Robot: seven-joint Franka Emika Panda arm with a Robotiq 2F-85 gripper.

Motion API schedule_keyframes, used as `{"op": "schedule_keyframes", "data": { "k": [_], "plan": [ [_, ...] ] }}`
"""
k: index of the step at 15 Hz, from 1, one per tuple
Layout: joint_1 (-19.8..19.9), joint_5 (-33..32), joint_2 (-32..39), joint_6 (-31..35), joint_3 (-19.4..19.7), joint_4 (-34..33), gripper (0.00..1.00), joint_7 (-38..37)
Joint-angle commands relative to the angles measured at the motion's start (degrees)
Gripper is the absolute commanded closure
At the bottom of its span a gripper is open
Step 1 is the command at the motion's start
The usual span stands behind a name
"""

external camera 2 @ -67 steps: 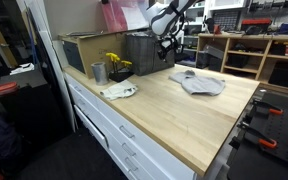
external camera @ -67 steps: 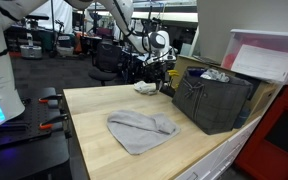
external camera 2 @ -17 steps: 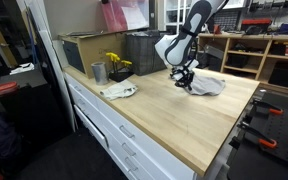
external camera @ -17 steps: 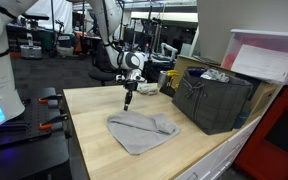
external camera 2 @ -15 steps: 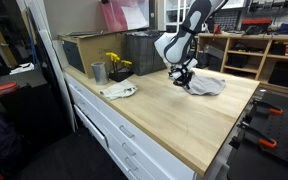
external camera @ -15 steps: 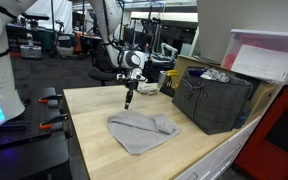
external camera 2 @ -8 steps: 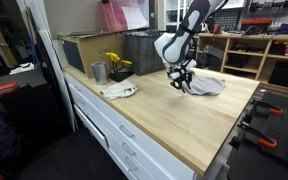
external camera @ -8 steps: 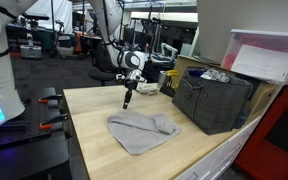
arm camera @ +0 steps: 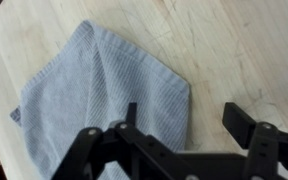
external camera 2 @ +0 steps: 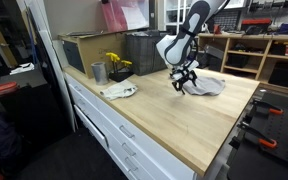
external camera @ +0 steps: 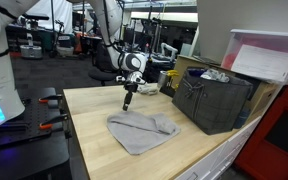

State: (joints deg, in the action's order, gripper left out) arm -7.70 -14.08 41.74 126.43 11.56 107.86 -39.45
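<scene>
A grey-blue towel [external camera: 139,129] lies crumpled flat on the wooden table [external camera: 94,140]; it also shows in the other exterior view [external camera 2: 204,85]. My gripper [external camera: 127,101] hangs open and empty just above the table, at the towel's near corner. In the wrist view the towel [arm camera: 94,95] fills the left half, and the open gripper [arm camera: 184,118] straddles the towel's edge, one finger over cloth, one over bare wood. Nothing is between the fingers.
A dark mesh basket [external camera: 212,97] with items stands at the table's far side. A white cloth [external camera: 146,88] lies beyond the gripper. In an exterior view a metal cup [external camera 2: 98,72], a yellow object [external camera 2: 116,63] and a white cloth [external camera 2: 119,91] sit on the table.
Since 4.5 s ago the arm has come down from near the basket to the towel's corner. Over the last second it has barely moved.
</scene>
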Motion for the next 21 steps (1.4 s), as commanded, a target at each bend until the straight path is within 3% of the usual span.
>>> {"op": "schedule_keyframes", "data": {
  "k": [1,6,9,15,21],
  "plan": [
    [0.36,-0.48,1.04,-1.23,0.52,-0.76,0.44,1.17],
    [0.14,-0.84,1.27,-1.45,0.92,-0.61,0.83,0.98],
    [0.3,-0.15,-0.12,-0.82,0.64,-0.03,1.0,1.02],
    [0.58,-0.05,-7.58,0.65,1.05,2.9,0.99,0.21],
    [1.25,-3.21,-10.68,-2.32,4.84,3.5,0.99,-2.69]
  ]
}}
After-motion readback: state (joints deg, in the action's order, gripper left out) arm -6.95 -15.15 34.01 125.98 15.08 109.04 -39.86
